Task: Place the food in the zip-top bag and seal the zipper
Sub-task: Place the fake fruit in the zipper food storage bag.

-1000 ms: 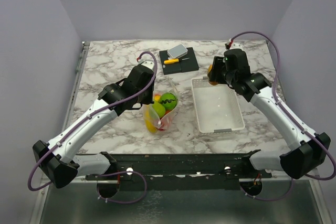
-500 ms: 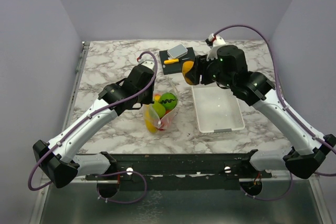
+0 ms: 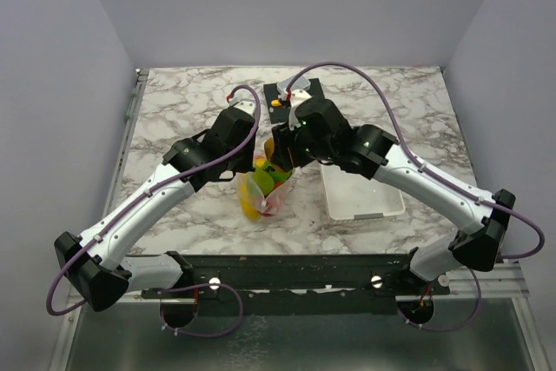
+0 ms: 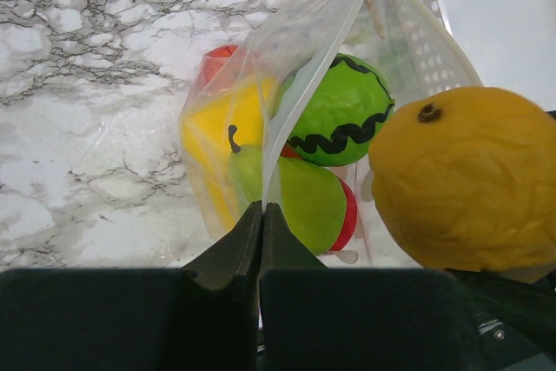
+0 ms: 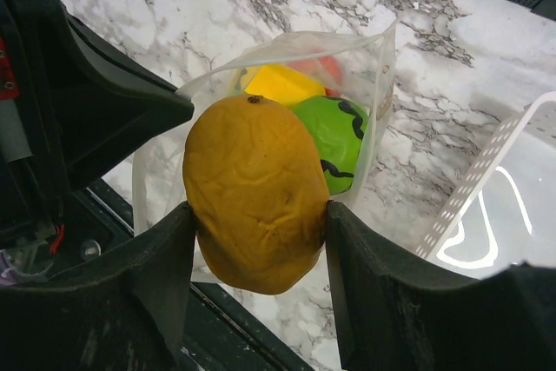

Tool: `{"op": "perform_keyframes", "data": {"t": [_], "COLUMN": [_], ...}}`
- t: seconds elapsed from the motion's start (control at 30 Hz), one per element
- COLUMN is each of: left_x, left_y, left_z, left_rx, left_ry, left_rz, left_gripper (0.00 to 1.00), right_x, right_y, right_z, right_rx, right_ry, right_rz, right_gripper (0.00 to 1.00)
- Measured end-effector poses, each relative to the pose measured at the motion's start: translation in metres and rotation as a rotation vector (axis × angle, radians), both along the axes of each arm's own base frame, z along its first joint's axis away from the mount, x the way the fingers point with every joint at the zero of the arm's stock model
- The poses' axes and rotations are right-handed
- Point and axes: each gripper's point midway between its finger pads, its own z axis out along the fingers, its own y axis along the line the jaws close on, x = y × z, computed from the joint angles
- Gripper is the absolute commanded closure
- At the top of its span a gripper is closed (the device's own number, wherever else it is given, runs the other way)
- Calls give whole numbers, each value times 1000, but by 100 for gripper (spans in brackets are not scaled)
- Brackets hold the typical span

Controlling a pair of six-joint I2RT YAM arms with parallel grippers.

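The clear dotted zip-top bag (image 3: 259, 197) stands on the marble with its mouth open. My left gripper (image 4: 261, 208) is shut on one edge of the bag and holds it up. Inside lie several pieces of food: a green fruit with a black zigzag (image 4: 339, 119), a yellow one (image 4: 230, 123), a plain green one (image 4: 304, 202) and a red one (image 4: 221, 56). My right gripper (image 5: 258, 208) is shut on a wrinkled orange-yellow fruit (image 5: 252, 197), which hangs just above the bag's mouth. The pale zipper strip (image 5: 287, 38) runs along the open rim.
The white slatted basket (image 3: 382, 212) sits right of the bag, under my right arm. A black board (image 3: 314, 86) with a yellow-handled knife (image 3: 276, 102) lies at the back, partly hidden by the right arm. The arms' black mounting rail (image 3: 287, 268) runs along the near edge.
My right arm has swung left from the basket's far end, carrying the orange-yellow fruit to just above the bag's mouth. The left arm and the bag have stayed put.
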Motion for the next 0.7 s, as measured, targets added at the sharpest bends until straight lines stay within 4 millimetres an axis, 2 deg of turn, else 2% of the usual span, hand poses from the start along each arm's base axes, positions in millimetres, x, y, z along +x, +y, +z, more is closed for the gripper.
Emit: {"op": "perform_keyframes", "data": {"t": [0.2,0.33,0.43,0.5,0.7], "left_x": [0,0,0,0,0], "left_y": [0,0,0,0,0], "left_z": [0,0,0,0,0], "left_rx": [0,0,0,1,2], "left_ry": [0,0,-1,-1,-1], "left_rz": [0,0,-1,-1,-3], "left_gripper": [100,100,100,100,100], "right_x": [1,3,4,4,4], "right_y": [6,10,12,12,9], "right_z": [-14,-27,-38,-43,-50], "right_rx": [-34,-60,-89,-102,-121], "right_ry": [15,31,45,53,71], "right_rz": [-3,-11,-18,-25,-43], "right_gripper": [71,65,56,46,22]}}
